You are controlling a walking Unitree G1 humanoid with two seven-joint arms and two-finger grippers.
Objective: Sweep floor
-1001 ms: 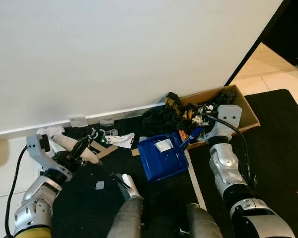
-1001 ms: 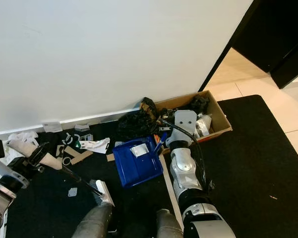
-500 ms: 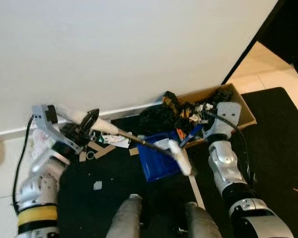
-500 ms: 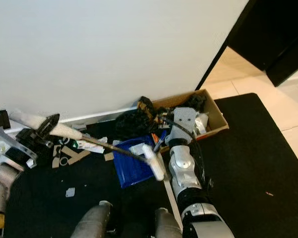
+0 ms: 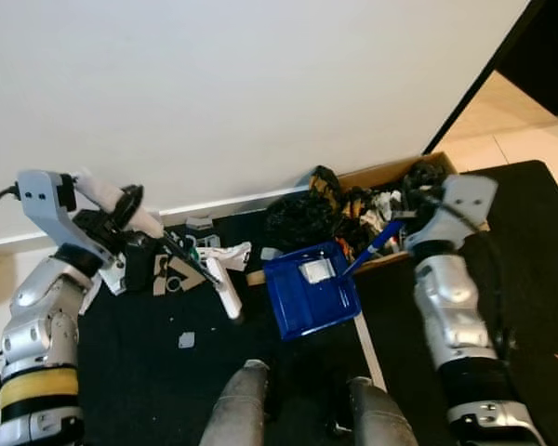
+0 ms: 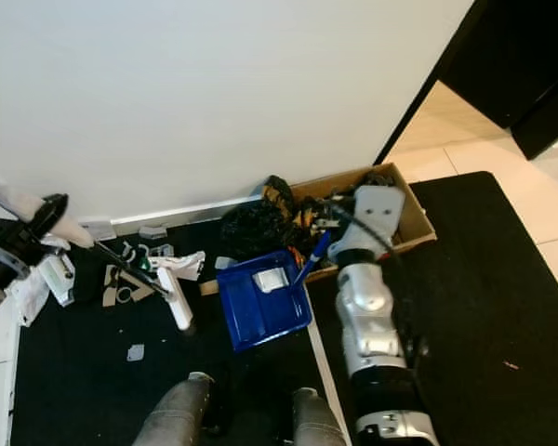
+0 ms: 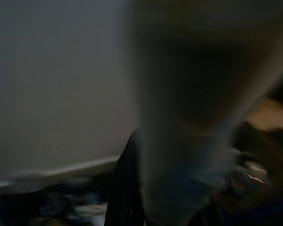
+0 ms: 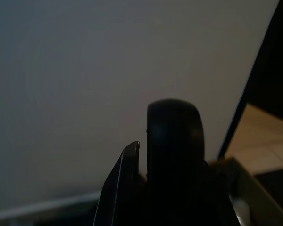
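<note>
My left gripper (image 5: pixel 128 206) is shut on the white handle of a hand brush. The brush's thin dark rod slants down to its white head (image 5: pixel 227 290), which rests on the black mat beside cardboard scraps and white paper bits (image 5: pixel 184 273). A blue dustpan (image 5: pixel 307 302) lies on the mat to the right with a white scrap (image 5: pixel 316 270) in it. Its blue handle (image 5: pixel 370 248) rises toward my right gripper (image 5: pixel 402 220), which is shut on it at the box's edge. The left wrist view is a blur.
A cardboard box (image 5: pixel 444 165) full of rubbish stands against the wall, with a black bag (image 5: pixel 298 221) beside it. A small white piece (image 5: pixel 187 340) lies alone on the mat. My legs (image 5: pixel 251 409) are at the bottom. Tiled floor (image 5: pixel 502 121) lies beyond the doorway on the right.
The brush head has swung from over the dustpan back left to the mat by the scraps. My right arm has shifted right, and the camera has moved a little.
</note>
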